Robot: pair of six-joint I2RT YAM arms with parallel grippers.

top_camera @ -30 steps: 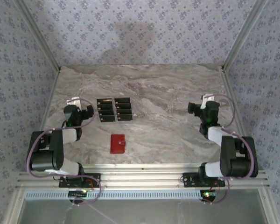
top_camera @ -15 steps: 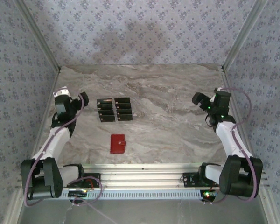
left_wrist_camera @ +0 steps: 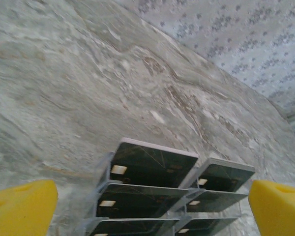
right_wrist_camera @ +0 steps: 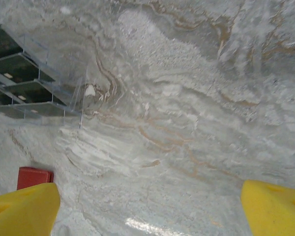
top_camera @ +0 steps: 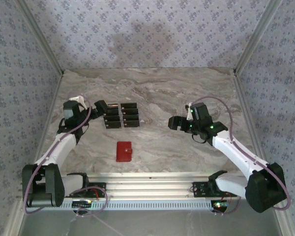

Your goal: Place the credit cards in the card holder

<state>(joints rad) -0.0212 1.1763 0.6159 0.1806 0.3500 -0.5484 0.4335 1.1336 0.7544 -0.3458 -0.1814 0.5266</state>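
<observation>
Marble table [top_camera: 187,88] is carrying black cards [top_camera: 121,115] lined up in two columns, lying just ahead of the left gripper [top_camera: 101,106], fingers spread wide. Right gripper [top_camera: 175,123], fingers also apart, is hovering well off to their right. Red wallet [top_camera: 123,151] is sitting closed, nearer the bases.

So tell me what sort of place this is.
Most likely a robot test booth, not a home or shop: patterned wall panels box in a marble-look table, and the left arm and right arm are bolted to a metal rail at its near edge.
</observation>
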